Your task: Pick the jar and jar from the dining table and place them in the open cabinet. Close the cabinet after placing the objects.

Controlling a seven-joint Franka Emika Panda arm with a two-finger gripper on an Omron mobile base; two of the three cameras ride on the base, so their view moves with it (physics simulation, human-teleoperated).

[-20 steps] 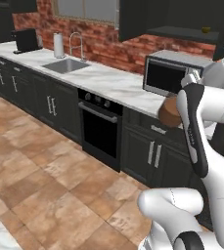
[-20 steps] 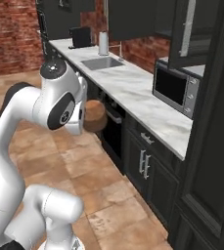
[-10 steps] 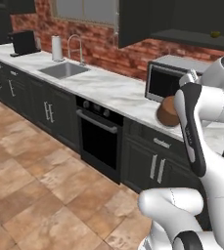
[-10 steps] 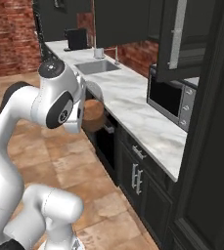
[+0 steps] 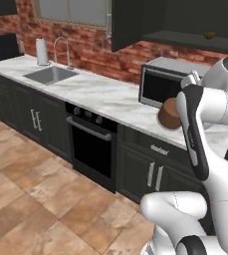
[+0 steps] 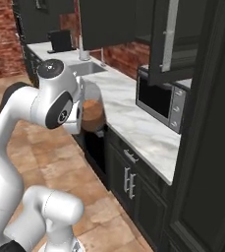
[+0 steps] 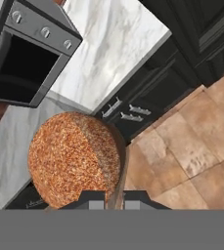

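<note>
Shifted since earlier frame: whole scene, base driven nearer the microwave (image 5: 168,84) and open cabinet (image 5: 195,22). Pincer (image 7: 114,196) pinching jar (image 7: 74,158); jar just beyond the fingertips, carried in the air in front of the marble desk (image 5: 100,97). Jar: opaque brown cylinder, reddish-brown grainy top. Desk: white, grey-veined, smooth. Cabinet: black, shelved, small yellow fruit (image 5: 210,35) on shelf. Floor (image 5: 31,194): brown tile.
</note>
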